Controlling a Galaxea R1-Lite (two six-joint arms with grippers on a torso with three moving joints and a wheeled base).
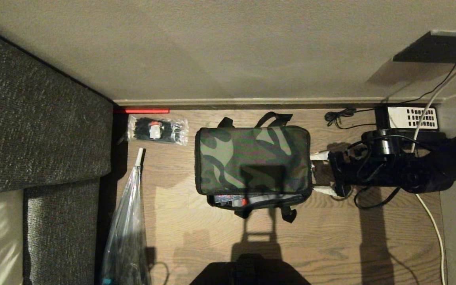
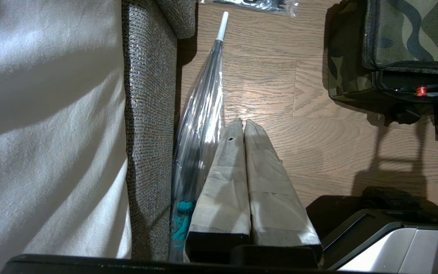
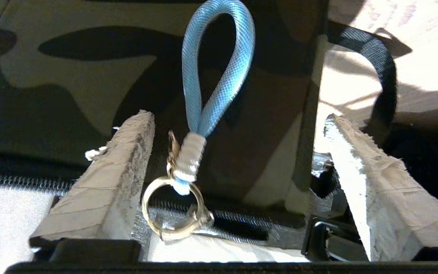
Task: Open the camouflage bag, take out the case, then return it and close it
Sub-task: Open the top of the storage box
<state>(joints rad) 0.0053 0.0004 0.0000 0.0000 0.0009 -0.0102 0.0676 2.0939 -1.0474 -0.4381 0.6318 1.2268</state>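
The camouflage bag (image 1: 251,158) sits on the wooden floor with its green lid lying down. Along its near side a gap stays open, where the case's red dot (image 1: 244,202) and a silvery lining show. The rest of the case is hidden inside. My right gripper (image 1: 317,173) is at the bag's right end, open, its taped fingers apart on either side of the zip. In the right wrist view the gripper (image 3: 236,118) holds nothing. A blue loop (image 3: 219,57) on a brass ring (image 3: 173,209) hangs from the zip between the open fingers. My left gripper (image 2: 240,121) hangs shut and empty near the sofa.
A grey sofa (image 1: 34,118) fills the left. A clear folded umbrella (image 1: 129,221) lies along it, with a packet of black cable ties (image 1: 156,130) behind. A black telephone with white keypad (image 1: 410,118) and cables (image 1: 430,221) sit at the right, by the wall skirting (image 1: 275,103).
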